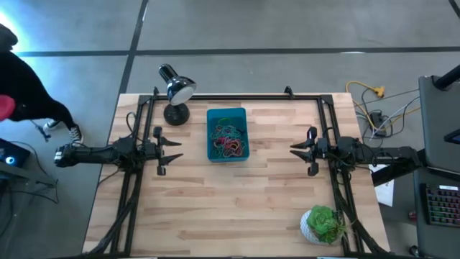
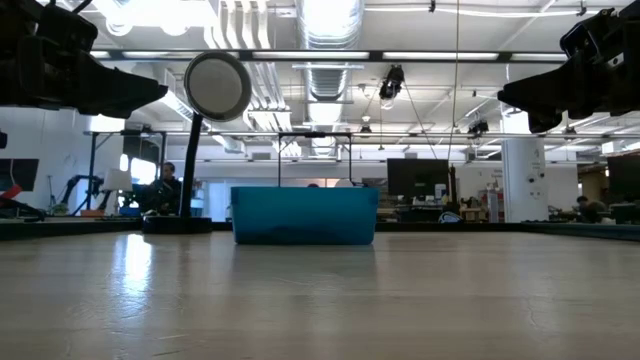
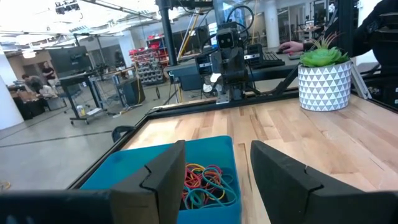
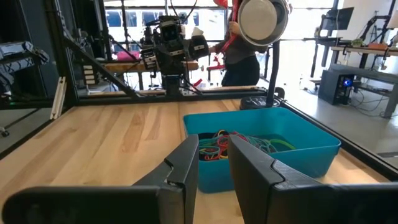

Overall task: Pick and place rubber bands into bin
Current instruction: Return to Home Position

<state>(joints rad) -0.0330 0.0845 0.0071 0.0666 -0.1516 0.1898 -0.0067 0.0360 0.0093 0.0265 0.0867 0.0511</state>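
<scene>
The teal-blue bin (image 1: 227, 134) stands on the table's far middle, and a tangle of coloured rubber bands (image 1: 228, 140) lies inside it. The bands also show in the left wrist view (image 3: 204, 183) and in the right wrist view (image 4: 233, 144). My left gripper (image 1: 178, 148) hovers above the table left of the bin, open and empty, pointing right. My right gripper (image 1: 293, 150) hovers right of the bin, nearly closed and empty, pointing left. In the low view both grippers are high above the table, and the bin (image 2: 304, 215) rests flat on the wood.
A black desk lamp (image 1: 175, 92) stands just left of the bin at the far edge. A green plant in a white pot (image 1: 323, 224) sits near the table's near right corner. A black frame (image 1: 237, 96) runs along the table's far side. A person (image 1: 21, 86) stands beyond the far left corner.
</scene>
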